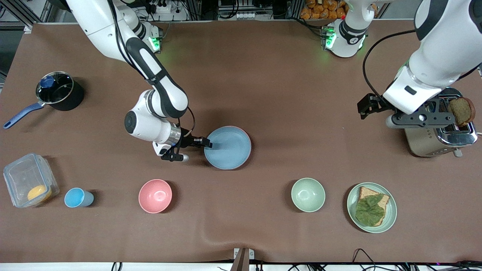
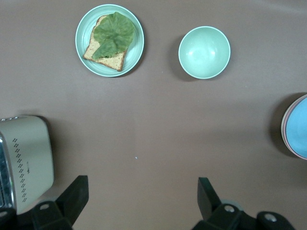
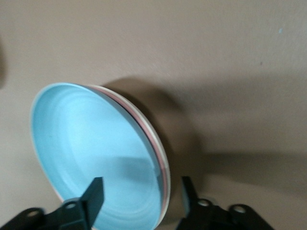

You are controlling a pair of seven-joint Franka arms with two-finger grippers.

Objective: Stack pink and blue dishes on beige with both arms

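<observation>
- Brown-covered table (image 1: 286,94), spanning the whole front view.
- Stack of plates at mid-table, blue plate (image 1: 228,147) topmost, pink rim just showing beneath.
- Nearer the front camera, in a row: clear lidded container (image 1: 28,180) with something orange inside, small blue cup (image 1: 77,197), pink bowl (image 1: 155,195), pale green bowl (image 1: 308,194), pale green plate (image 1: 391,214) carrying bread and a leaf.
- Dark saucepan (image 1: 60,92) with a blue handle at the right arm's end.
- Toaster (image 1: 438,137) at the left arm's end.
</observation>
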